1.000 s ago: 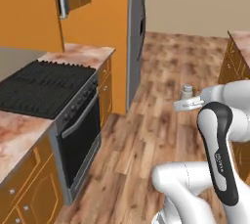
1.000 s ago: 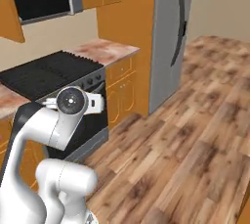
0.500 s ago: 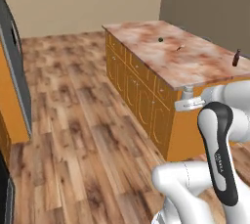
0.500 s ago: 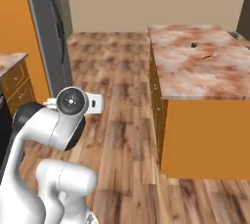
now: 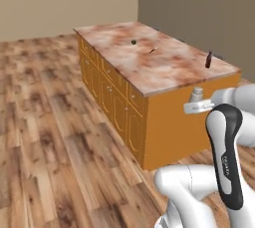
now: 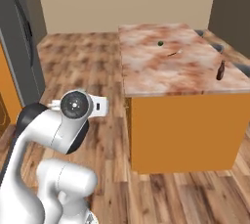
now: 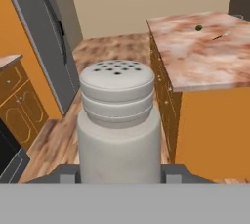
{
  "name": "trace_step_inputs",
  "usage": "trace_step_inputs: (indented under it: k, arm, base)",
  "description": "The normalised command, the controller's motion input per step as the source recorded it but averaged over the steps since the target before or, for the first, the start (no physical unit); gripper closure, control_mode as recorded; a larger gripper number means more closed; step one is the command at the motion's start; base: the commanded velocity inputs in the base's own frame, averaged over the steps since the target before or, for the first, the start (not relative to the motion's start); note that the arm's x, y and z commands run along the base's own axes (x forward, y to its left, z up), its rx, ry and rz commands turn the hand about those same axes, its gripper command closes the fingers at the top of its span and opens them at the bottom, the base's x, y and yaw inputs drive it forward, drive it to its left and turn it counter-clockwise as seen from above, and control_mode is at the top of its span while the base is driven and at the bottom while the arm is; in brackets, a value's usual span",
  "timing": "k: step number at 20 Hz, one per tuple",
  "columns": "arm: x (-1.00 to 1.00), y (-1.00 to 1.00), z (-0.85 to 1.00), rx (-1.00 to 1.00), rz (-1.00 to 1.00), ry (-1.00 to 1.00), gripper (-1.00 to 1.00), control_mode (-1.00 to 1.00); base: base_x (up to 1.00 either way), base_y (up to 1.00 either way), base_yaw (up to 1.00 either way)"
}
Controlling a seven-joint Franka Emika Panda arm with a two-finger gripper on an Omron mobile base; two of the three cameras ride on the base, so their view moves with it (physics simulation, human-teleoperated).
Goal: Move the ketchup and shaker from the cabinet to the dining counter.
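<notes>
Gripper point(image 7: 119, 171) closed on the shaker point(image 7: 119, 123); the light-grey cylinder stands upright between the jaws, its holed cap above them and close to the hand camera. In the left base view the shaker's cap point(image 5: 197, 93) pokes up just above the white hand, held in the air.

Dining counter point(image 7: 205, 56) ahead of the jaws and off to their right, apart from them, with its plain orange end panel facing the robot. Marble top mottled red-brown and white. In the left base view the near corner of the counter point(image 5: 149, 62) lies just beyond the held shaker, no contact.

Ketchup point(image 5: 208, 59) already upright on the counter top, near the edge at the robot's end, beyond the jaws and slightly above their level. Same bottle in the right base view point(image 6: 220, 70), well to the right of the hand.

Two small items farther along the counter, well past the jaws: a dark round thing point(image 6: 159, 44) and a thin stick-like thing point(image 6: 172, 53); too small to identify.

Grey fridge point(image 7: 46, 37) to the left of the jaws. Wood plank floor point(image 5: 45, 122) below.
</notes>
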Motion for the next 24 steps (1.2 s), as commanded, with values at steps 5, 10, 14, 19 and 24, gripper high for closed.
trace_step_inputs:
  k: [5, 10, 14, 19, 24]
  arm:
    - [0.00, 0.00, 0.00, 0.00, 0.00, 0.00, 1.00, 1.00]
    - [0.00, 0.00, 0.00, 0.00, 0.00, 0.00, 1.00, 1.00]
    - [0.00, 0.00, 0.00, 0.00, 0.00, 0.00, 1.00, 1.00]
    - [0.00, 0.00, 0.00, 0.00, 0.00, 0.00, 1.00, 1.00]
    - [0.00, 0.00, 0.00, 0.00, 0.00, 0.00, 1.00, 1.00]
  base:
    - [0.42, -0.56, 0.17]
    - [0.45, -0.52, 0.20]
    - [0.51, -0.50, 0.18]
    - [0.51, -0.54, 0.12]
    - [0.48, -0.61, 0.06]
